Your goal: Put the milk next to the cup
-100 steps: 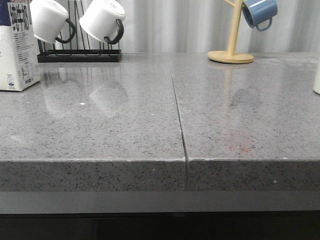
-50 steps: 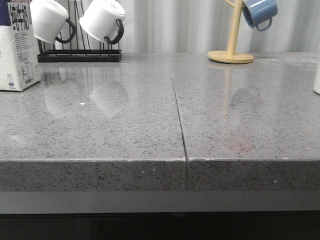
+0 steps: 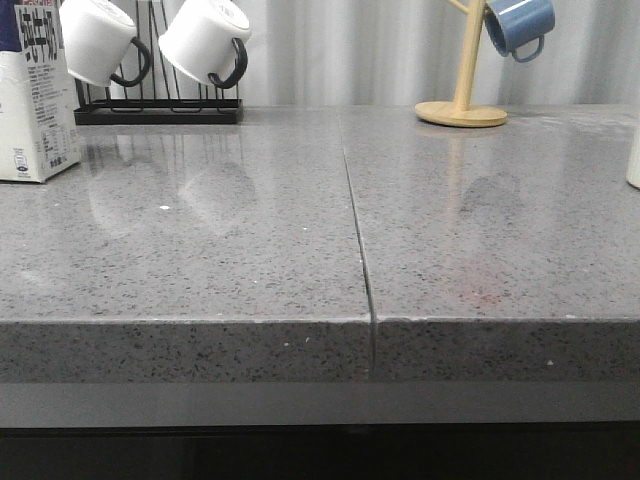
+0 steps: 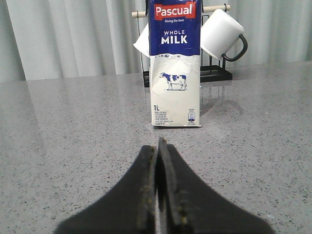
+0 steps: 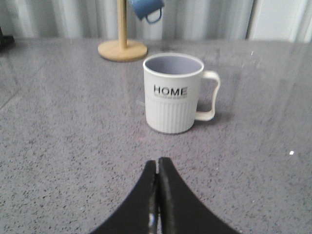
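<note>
The grey speckled table [image 3: 250,250] carries everything. The milk [image 4: 175,63] stands upright at its far left edge, long axis vertical: a tall white carton with a dark blue top, a cow picture and "WHOLE MILK" on the face turned toward the left tool [image 4: 157,146], whose fingers are pressed together on nothing. The cup [image 5: 174,92], cream with a ribbed lower body and "HOME" lettering, sits upright ahead of the right tool [image 5: 157,165], likewise clenched and empty.
</note>
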You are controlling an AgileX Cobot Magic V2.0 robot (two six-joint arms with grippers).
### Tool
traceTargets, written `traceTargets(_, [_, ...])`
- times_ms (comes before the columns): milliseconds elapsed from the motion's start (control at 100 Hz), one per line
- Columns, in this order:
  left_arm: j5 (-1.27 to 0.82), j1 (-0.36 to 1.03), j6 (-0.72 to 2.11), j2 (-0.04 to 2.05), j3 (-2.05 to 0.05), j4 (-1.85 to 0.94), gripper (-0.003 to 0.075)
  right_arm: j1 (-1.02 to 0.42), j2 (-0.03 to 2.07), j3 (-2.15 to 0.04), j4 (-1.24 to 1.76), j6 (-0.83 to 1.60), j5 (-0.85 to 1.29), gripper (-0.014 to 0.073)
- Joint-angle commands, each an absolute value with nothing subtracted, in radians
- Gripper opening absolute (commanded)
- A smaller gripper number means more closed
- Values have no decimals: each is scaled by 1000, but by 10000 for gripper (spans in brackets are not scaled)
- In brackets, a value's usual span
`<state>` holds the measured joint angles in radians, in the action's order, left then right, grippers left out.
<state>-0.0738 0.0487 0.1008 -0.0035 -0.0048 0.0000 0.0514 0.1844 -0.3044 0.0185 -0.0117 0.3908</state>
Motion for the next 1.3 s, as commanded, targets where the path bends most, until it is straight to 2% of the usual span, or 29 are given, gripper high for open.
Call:
traceTargets(0, [0, 48, 100, -35, 40, 0, -20, 55, 267, -351, 31, -7, 333, -55])
traceTargets(100, [0, 48, 100, -35, 40, 0, -20, 55, 328, -351, 49, -7, 297, -15])
traceTargets(250, [0, 48, 100, -35, 40, 0, -20, 55, 401, -351, 52, -7, 224, 265])
traceTargets(310, [0, 48, 100, -35, 40, 0, -20, 55, 432, -351, 52, -7, 175, 335])
traceTargets(540, [0, 48, 100, -35, 40, 0, -20, 61, 590, -351, 21, 0, -43, 330])
traceTargets(1080, [0, 48, 100, -35, 40, 0, -20, 262, 1017, -351, 38, 0, -495, 332])
traceTargets(1290, [0, 48, 100, -35, 40, 0, -20, 280, 1184, -373, 44, -5, -635, 332])
